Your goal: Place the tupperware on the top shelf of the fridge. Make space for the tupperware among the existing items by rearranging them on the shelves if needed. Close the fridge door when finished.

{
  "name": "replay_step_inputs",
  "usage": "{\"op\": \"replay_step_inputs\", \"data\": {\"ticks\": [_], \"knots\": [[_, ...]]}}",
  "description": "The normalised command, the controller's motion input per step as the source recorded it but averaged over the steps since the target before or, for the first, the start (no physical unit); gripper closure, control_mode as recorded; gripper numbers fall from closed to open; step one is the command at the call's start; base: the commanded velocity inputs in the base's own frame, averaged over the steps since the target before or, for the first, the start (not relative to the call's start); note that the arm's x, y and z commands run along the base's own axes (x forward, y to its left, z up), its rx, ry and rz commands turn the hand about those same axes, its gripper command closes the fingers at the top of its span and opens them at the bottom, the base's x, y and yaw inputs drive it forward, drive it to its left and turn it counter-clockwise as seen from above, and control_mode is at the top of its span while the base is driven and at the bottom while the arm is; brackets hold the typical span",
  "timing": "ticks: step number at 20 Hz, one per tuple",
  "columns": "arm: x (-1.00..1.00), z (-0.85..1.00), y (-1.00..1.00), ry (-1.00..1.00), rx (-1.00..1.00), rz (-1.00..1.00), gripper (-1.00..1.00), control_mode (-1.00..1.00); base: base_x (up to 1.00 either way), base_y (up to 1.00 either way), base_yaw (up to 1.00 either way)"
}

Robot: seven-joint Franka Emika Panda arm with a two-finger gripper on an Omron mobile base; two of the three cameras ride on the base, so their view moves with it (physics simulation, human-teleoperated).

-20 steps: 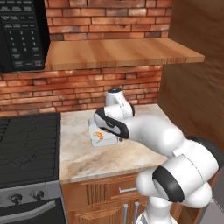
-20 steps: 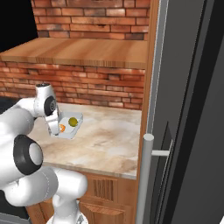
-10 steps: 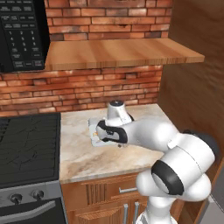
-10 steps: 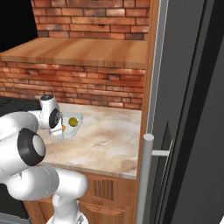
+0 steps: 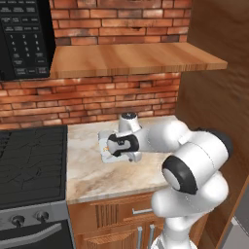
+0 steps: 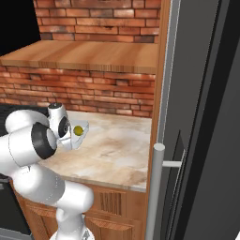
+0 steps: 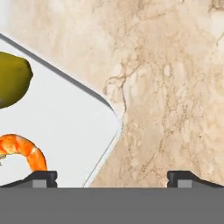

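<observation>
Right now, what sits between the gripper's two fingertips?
In the hand view, the tupperware's corner and bare marble counter lie between the open gripper's fingertips.

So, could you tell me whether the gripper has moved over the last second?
Yes: the gripper has dropped toward the counter, close over the tupperware.

The tupperware (image 7: 65,122) lies on the counter (image 7: 175,87), pincer (image 7: 111,177) above.
</observation>
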Motion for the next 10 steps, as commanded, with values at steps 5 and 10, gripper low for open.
{"op": "replay_step_inputs", "data": {"ticks": [5,10], "knots": [[0.27,-0.21,0.13,0.0,0.0,0.0,-1.0,-1.0,0.0,0.0,0.0],[0.2,-0.34,0.11,0.0,0.0,0.0,-1.0,-1.0,0.0,0.0,0.0]]}}
